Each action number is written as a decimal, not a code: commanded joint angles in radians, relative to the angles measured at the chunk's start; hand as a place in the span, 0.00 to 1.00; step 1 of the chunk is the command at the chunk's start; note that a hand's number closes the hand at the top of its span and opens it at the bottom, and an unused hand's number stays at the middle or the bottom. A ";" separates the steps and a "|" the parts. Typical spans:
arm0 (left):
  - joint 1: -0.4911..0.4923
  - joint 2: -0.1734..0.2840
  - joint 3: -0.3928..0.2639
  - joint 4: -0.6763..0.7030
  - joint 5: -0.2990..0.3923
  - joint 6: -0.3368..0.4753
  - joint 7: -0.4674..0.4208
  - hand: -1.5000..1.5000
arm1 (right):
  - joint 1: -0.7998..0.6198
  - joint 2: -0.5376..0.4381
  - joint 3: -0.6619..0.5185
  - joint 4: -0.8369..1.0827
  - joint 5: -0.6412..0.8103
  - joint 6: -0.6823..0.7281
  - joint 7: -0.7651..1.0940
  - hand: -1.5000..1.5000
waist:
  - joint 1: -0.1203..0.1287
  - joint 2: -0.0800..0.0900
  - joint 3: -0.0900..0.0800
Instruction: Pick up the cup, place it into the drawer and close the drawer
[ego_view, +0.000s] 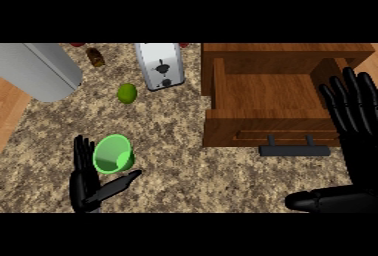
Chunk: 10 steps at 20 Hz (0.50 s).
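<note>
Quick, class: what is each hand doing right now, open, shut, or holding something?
Left hand: open, fingers straight beside the green cup, thumb under it, not curled round it.
Right hand: open, fingers straight, holding nothing.

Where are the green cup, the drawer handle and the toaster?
cup (112, 154): head view, on its inner wall.
handle (294, 150): head view, on the middle of the dark bar at the drawer's front.
toaster (160, 65): head view, on its top, between the slots.

Green cup (114, 154) on its side on the speckled counter; wooden drawer (269, 107) open, dark-handled
</note>
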<state>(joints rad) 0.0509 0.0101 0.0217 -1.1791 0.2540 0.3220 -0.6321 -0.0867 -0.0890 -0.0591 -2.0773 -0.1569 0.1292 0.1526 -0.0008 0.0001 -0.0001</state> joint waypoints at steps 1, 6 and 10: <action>-0.028 0.048 0.068 0.093 0.032 -0.075 -0.053 0.00 | 0.019 0.041 0.072 0.002 0.068 -0.016 -0.033 0.00 | 0.001 0.000 0.000; -0.058 0.021 0.068 0.190 0.011 -0.067 -0.096 0.00 | -0.066 0.044 0.075 -0.015 0.069 -0.072 0.067 0.00 | 0.002 0.000 0.000; -0.130 0.060 0.122 0.345 0.035 -0.166 -0.191 0.00 | 0.019 0.026 0.042 -0.014 0.028 -0.006 -0.005 0.00 | -0.001 0.000 0.000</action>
<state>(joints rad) -0.0421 0.0391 0.1116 -0.9229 0.2793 0.2165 -0.7742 -0.0996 -0.0741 -0.0333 -2.0833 -0.1377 0.1154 0.1693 -0.0013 0.0000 -0.0004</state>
